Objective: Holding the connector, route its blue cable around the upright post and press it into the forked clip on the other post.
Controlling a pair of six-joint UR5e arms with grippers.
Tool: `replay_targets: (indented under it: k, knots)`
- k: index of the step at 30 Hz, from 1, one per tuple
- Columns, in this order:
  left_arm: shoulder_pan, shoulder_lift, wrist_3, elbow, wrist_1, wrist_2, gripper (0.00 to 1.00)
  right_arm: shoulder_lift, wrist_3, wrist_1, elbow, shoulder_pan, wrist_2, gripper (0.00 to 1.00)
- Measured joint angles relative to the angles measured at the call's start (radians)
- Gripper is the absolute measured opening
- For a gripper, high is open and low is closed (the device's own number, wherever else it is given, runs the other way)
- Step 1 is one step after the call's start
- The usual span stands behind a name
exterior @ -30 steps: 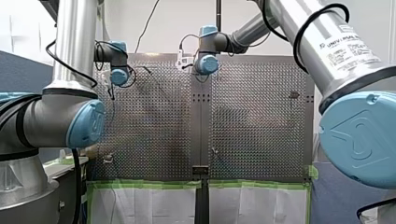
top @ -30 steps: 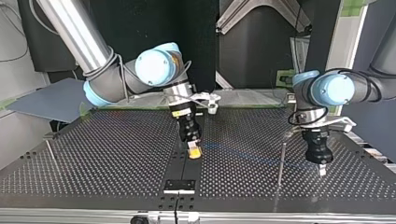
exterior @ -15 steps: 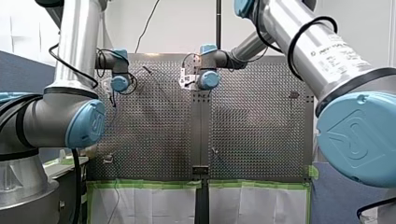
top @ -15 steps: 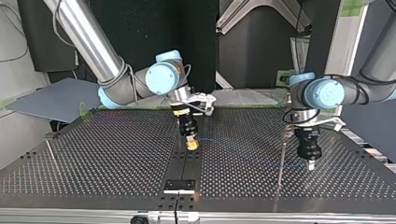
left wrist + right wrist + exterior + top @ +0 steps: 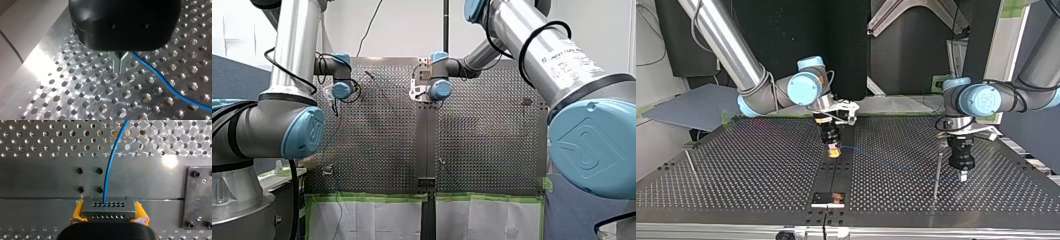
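Note:
In the right wrist view my right gripper (image 5: 108, 220) is shut, its yellow pads clamping a grey connector (image 5: 108, 209) with rows of holes. A blue cable (image 5: 110, 165) leaves the connector and runs ahead over the plate. The top view shows my right gripper (image 5: 834, 151) near the table's middle. From there the cable (image 5: 896, 165) stretches to my left gripper (image 5: 963, 176), passing a thin upright post (image 5: 936, 175). In the left wrist view my left gripper (image 5: 120, 65) has its metal fingers shut just above the plate, and the cable (image 5: 165, 83) trails away from them. A second thin post (image 5: 690, 162) stands at the top view's left.
The perforated metal table (image 5: 746, 170) has a smooth centre strip (image 5: 50, 185) with bolt heads. A black plate (image 5: 828, 199) sits on that strip near the top view's front edge; the same plate (image 5: 197, 195) lies beside my right gripper.
In the top view both grippers have drawn back from the camera. My left gripper has also moved toward the table's middle, closer to the upright post. The connector stays held.

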Motion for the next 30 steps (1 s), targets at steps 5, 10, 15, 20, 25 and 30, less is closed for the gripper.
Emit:
replay_targets:
  k: [5,10,15,20,25,30]
  knots:
    - [0.0,0.0,-0.024,0.0,0.007,0.033,0.22,0.002,-0.001,-0.003,0.021,-0.007,0.002,0.0]
    - [-0.001,0.0,-0.063,0.0,0.011,0.068,0.47,0.004,-0.002,-0.013,0.043,-0.009,0.002,0.0]
    - [-0.001,0.0,-0.087,0.0,0.006,0.073,0.61,0.004,-0.003,-0.029,0.072,-0.011,0.002,0.0]
    - [-0.002,0.0,-0.094,-0.001,-0.004,0.074,0.77,0.004,-0.006,-0.049,0.107,-0.014,0.002,0.0]
    - [-0.005,0.0,-0.097,-0.001,-0.007,0.079,0.98,0.004,-0.009,-0.077,0.151,-0.019,0.002,0.0]
    - [-0.01,-0.001,-0.105,-0.001,-0.007,0.085,0.98,0.004,-0.011,-0.11,0.194,-0.023,0.003,0.0]
